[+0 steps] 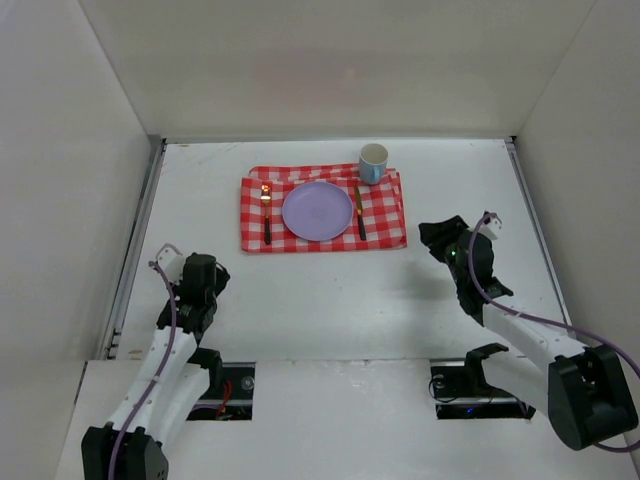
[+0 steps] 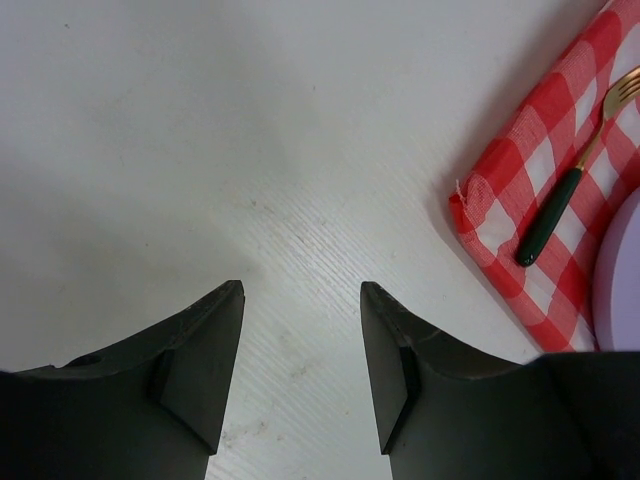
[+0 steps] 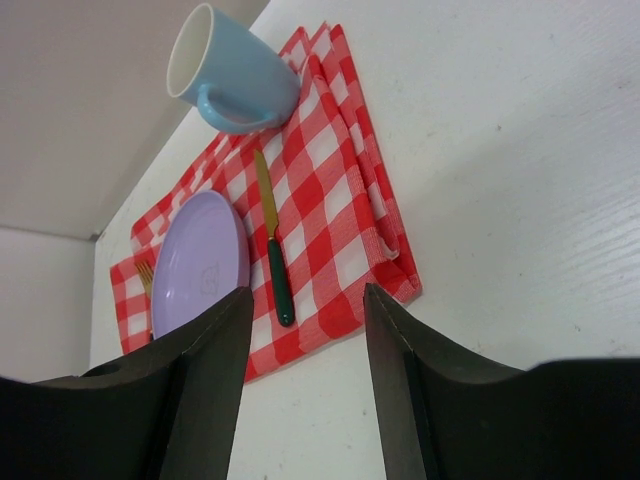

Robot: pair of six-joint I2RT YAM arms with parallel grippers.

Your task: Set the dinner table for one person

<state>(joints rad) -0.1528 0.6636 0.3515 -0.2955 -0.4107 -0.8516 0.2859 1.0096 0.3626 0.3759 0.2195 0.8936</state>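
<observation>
My left gripper (image 2: 302, 290) hangs over the near left of the large, flat, matte white dinner table (image 1: 330, 300). Its jaws are partly open with nothing between them. My right gripper (image 3: 308, 292) is at the near right, a little farther in, with its jaws likewise parted and empty. Both are above bare tabletop, apart from the setting.

As I judge it, the risk lies in any further reach. The red-and-white checked cloth (image 1: 385, 228) sits at the far middle of the table. Its near right corner is the closest thing to my right fingers, and its near left corner is closest to my left. An open finger sweeping forward could snag a corner and drag the cloth. That would shift the round lilac plate (image 1: 317, 210) in its middle, the green-handled gold fork (image 1: 266, 218) left of the plate and the matching knife (image 1: 360, 215) right of it. The pale blue ceramic mug (image 3: 235, 70) stands at the cloth's far right, so a tug could tip it.

The table itself lies directly beneath both grippers and stretches beyond them to the far wall.
</observation>
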